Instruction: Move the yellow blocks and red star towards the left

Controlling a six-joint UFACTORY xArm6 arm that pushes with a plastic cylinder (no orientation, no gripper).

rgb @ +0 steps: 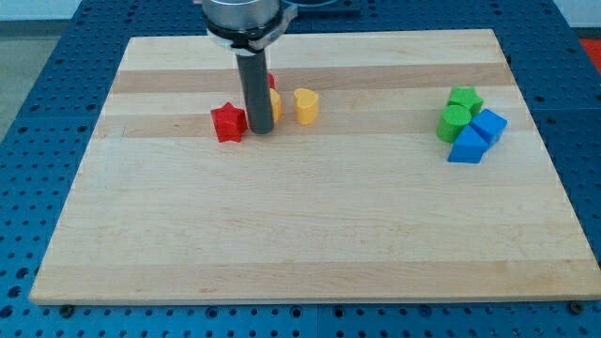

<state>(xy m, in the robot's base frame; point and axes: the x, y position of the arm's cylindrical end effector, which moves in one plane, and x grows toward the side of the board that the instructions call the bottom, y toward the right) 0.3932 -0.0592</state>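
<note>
A red star block (227,122) lies at the upper left-middle of the wooden board (310,235). My tip (260,130) rests just right of it, touching or nearly touching. A yellow block (274,103) sits right behind the rod, mostly hidden; its shape cannot be made out. A yellow heart block (306,105) lies a little further to the view's right. A second red block (270,82) peeks out behind the rod, mostly hidden.
At the view's right a tight cluster holds a green star block (465,99), a green round block (454,122), a blue block (489,125) and a blue triangular block (467,147). The board lies on a blue perforated table.
</note>
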